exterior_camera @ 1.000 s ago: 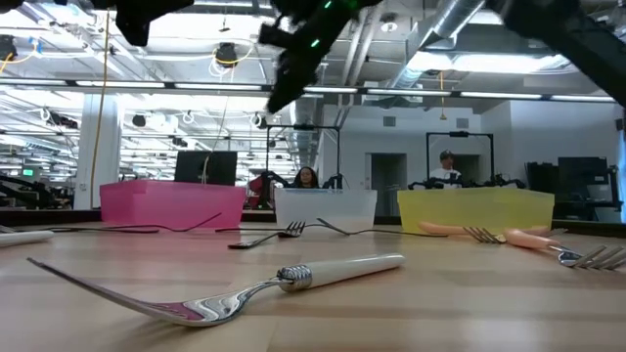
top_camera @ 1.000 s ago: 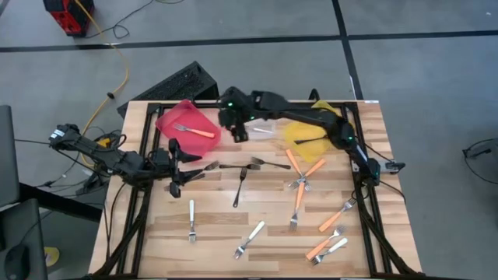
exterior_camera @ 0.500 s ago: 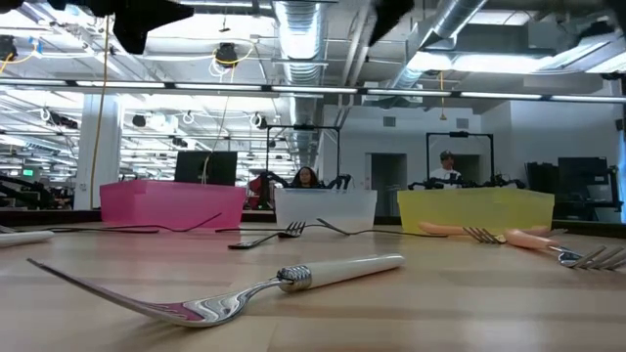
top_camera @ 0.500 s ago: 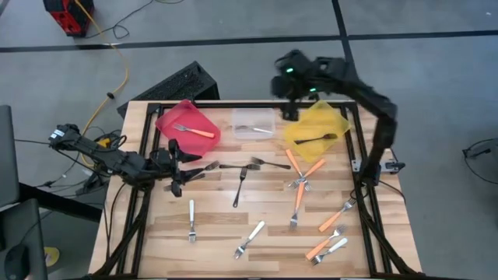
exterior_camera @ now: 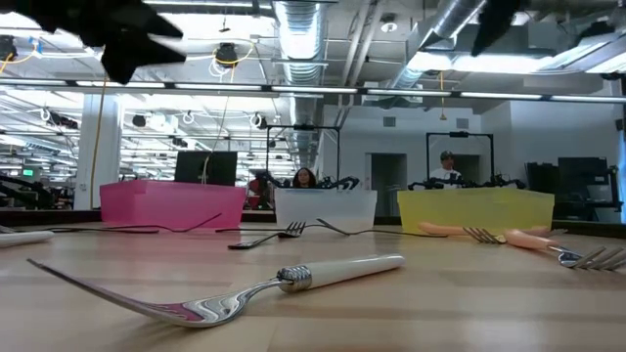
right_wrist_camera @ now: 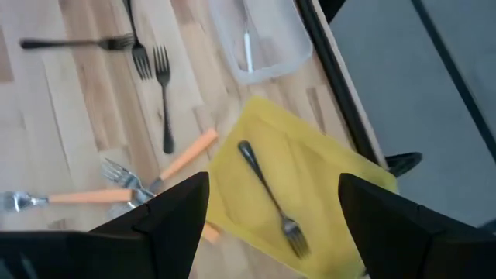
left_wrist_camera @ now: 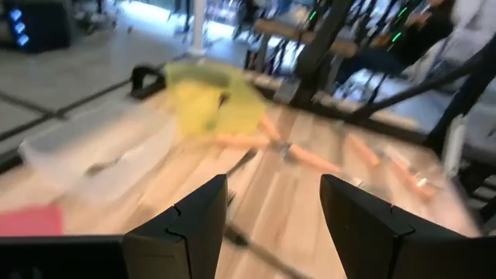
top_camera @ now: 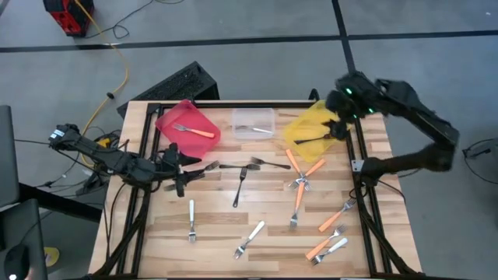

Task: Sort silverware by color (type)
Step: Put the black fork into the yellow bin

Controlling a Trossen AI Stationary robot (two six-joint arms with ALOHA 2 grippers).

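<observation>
Pale wood worktop [top_camera: 218, 225] with forks scattered all over it, three bins along the far edge: red bin [top_camera: 185, 124] has one orange-handled fork [top_camera: 194, 131], clear bin [top_camera: 254, 123] one silver fork [top_camera: 250, 130], yellow bin [top_camera: 313, 128] one black fork [top_camera: 315, 140]. Right tool [top_camera: 340, 129] hangs above the yellow bin's outer edge, fingers spread wide, nothing between them; the black fork lies in the bin just below and inboard of it. Left tool [top_camera: 180, 173] hovers well above the worktop's left edge, fingers apart, empty, pointing at the loose black forks [top_camera: 243, 169] lying just beside it toward the middle.

Looks like the next pick is a black fork for the left tool. To do it well: come down square over the handle, straddle it crosswise, take only one since the tines overlap there. Orange-handled forks [top_camera: 299, 183] cluster right of centre, white-handled forks [top_camera: 250, 239] near the front, well apart from both tools.
</observation>
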